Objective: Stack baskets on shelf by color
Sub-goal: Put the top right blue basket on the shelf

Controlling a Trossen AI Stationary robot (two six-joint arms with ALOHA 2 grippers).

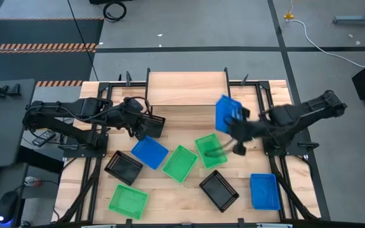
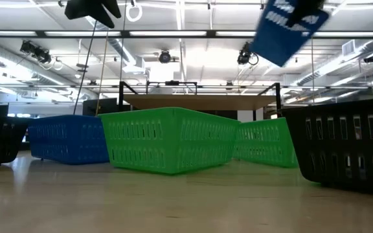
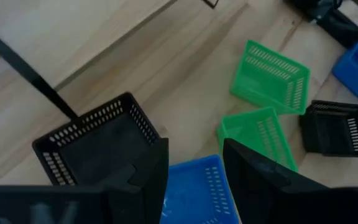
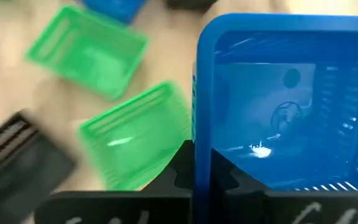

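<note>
The right gripper (image 1: 232, 122), arm stretched leftward, pinches the wall of a blue basket (image 1: 227, 113) lifted and tilted just off the shelf (image 1: 186, 88), at its right near corner; the left gripper (image 1: 139, 125) hovers part open, empty, by a black basket (image 1: 151, 126) near the shelf's left front

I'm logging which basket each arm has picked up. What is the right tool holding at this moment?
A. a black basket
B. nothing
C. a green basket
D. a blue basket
D: the right tool is shut on the wall of a blue basket, lifted off the table near the shelf; the green ones lie below on the table.
</note>
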